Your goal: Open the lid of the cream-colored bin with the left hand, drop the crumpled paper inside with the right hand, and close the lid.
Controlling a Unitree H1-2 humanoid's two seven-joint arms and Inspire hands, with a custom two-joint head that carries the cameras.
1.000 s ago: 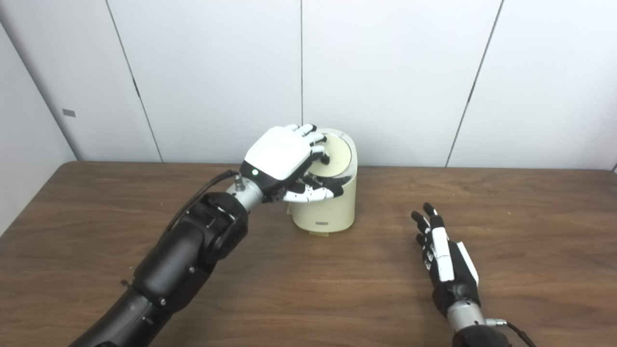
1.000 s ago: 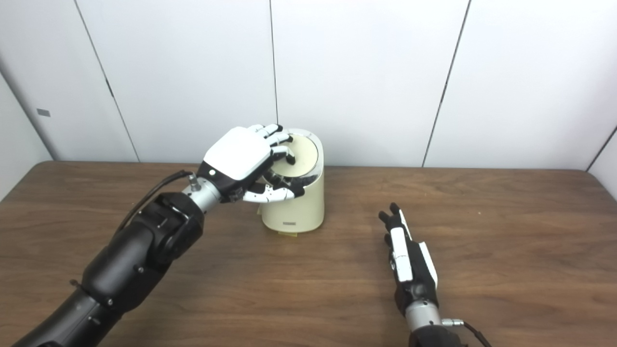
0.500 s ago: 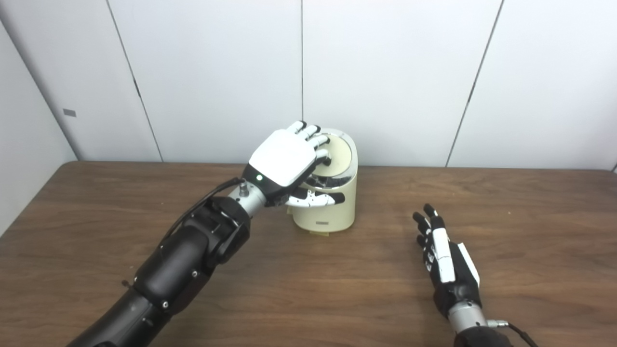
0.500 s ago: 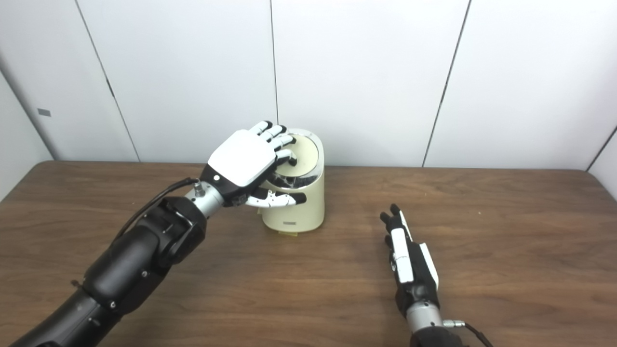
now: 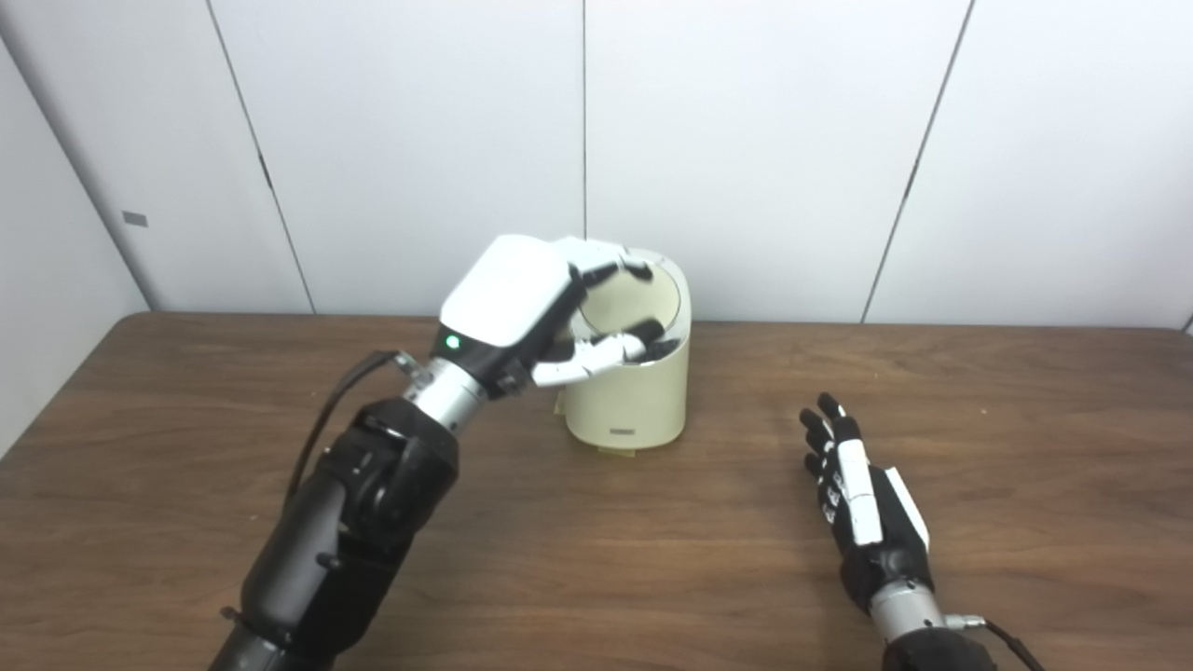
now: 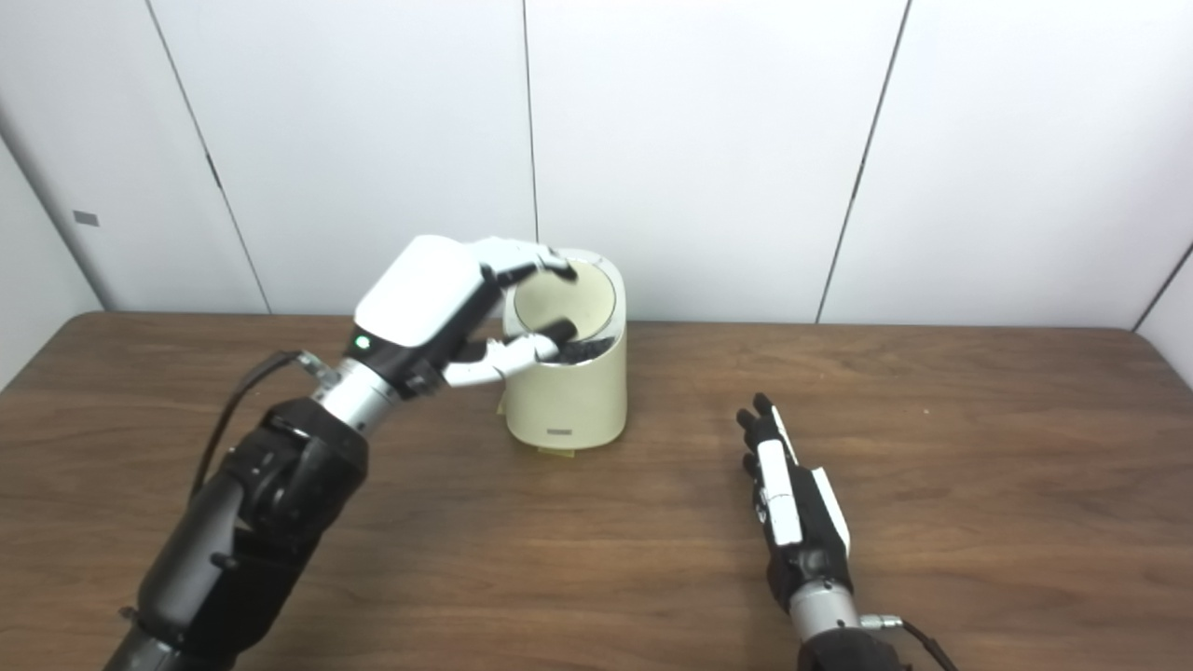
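1. Bin-side work aside, nearest the camera the right hand (image 5: 862, 499) hovers above the wooden table (image 5: 652, 559), fingers straight and slightly spread, holding nothing.
2. Farther back, the left hand (image 5: 522, 303) hovers at the bin's left rim, fingers curled over the top and thumb at the front edge; a firm grasp cannot be told.
3. The cream-colored bin (image 5: 634, 401) stands upright near the wall.
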